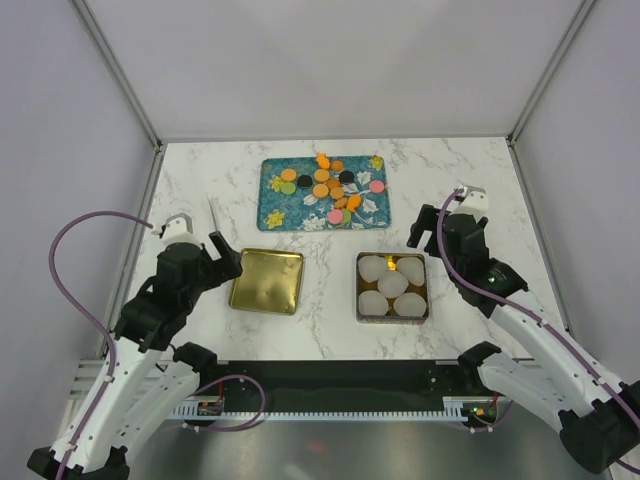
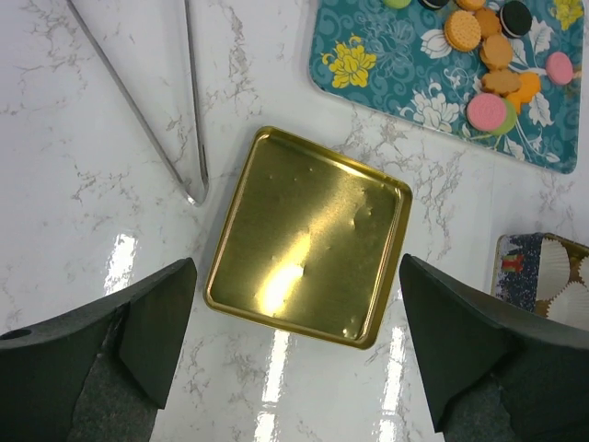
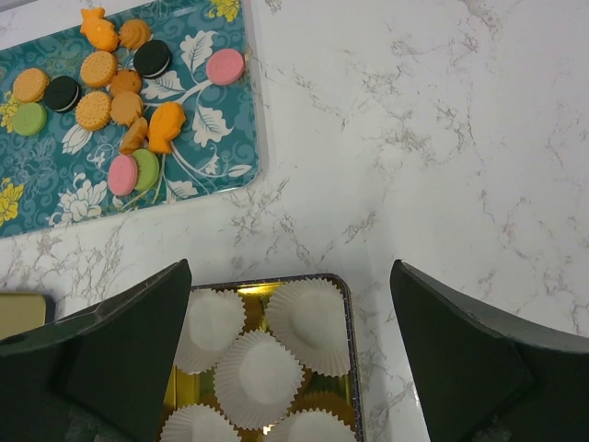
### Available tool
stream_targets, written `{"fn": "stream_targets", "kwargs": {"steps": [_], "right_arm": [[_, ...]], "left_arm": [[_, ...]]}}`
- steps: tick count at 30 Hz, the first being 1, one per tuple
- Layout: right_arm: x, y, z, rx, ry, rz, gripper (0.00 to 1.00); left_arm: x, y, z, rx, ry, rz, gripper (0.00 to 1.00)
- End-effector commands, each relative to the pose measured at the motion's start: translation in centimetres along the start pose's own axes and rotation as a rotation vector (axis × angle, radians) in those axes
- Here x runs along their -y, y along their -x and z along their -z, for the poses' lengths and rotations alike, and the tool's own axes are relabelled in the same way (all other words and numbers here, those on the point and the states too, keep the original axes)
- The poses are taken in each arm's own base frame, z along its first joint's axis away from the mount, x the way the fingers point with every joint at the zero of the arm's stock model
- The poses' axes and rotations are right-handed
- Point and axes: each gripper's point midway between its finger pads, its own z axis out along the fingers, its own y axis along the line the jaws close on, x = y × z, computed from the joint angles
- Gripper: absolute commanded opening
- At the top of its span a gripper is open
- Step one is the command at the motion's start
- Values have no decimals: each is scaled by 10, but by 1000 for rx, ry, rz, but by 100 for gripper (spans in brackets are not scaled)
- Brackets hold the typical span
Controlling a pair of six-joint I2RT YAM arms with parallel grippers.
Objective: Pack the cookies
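Cookies (image 1: 330,185): heaped loose on the blue flower tray (image 1: 278,214), at the far side of the tabletop (image 1: 200,180); mostly orange, some black, pink and green; none seen in a cup yet.
Tray: lying flat and open, likely so each cookie is easy to reach from above.
Tin (image 1: 359,292): near the right arm, on the near side of the tray; filled with white paper cups (image 1: 393,284), most likely one little nest for each cookie.
Gold lid (image 1: 267,281): lying flat and bare beside the tin with a gap between; likely left off so the tin is open for packing.
Tongs (image 2: 196,184): lying on the tabletop left of the gold lid, tip close to its corner, not touched by anything; maybe meant for lifting cookies without squashing them.
Left fingers (image 2: 156,322): spread wide, holding nothing, hanging over the gold lid.
Right fingers (image 3: 129,341): spread wide too, holding nothing, hanging over the far edge of the tin, with the tray just ahead.
Step in hand: looks like the very start; nothing picked up.
Next move: probably a reach to the tray or the tongs; calls for a soft, careful pinch, since the cookies are small, flat and close together.
Watch out: easy to bump a neighbour cookie or crush a thin paper cup.
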Motion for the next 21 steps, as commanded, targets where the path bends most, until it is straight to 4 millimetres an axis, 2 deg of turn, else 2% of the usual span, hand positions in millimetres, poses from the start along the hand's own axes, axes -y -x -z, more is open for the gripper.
{"fn": "stream_targets", "kwargs": {"steps": [1, 6, 10, 13, 15, 16, 17, 18, 20, 21], "right_arm": [[-9, 23, 8, 58, 41, -6, 98], [-11, 22, 6, 54, 55, 13, 98], [-17, 18, 3, 31, 79, 36, 98], [-22, 16, 1, 21, 101, 53, 98], [-23, 16, 1, 22, 113, 65, 98], [-23, 14, 1, 18, 116, 69, 98], [-24, 15, 2, 21, 124, 67, 98], [-23, 12, 1, 15, 123, 72, 98], [-25, 11, 2, 12, 135, 73, 98], [-25, 12, 2, 15, 135, 73, 98]], "left_arm": [[-10, 9, -2, 50, 70, 73, 100], [-18, 11, -7, 71, 146, 160, 100], [-22, 19, -20, 80, 233, 181, 100], [-27, 27, -37, 67, 329, 145, 100], [-30, 26, -53, 17, 378, 122, 100], [-37, 29, -62, 6, 406, 141, 100], [-33, 28, -69, -28, 377, 137, 100], [-39, 20, -82, -71, 398, 131, 100], [-49, 28, -97, -71, 422, 130, 100], [-63, 22, -110, -106, 475, 119, 100]]}}
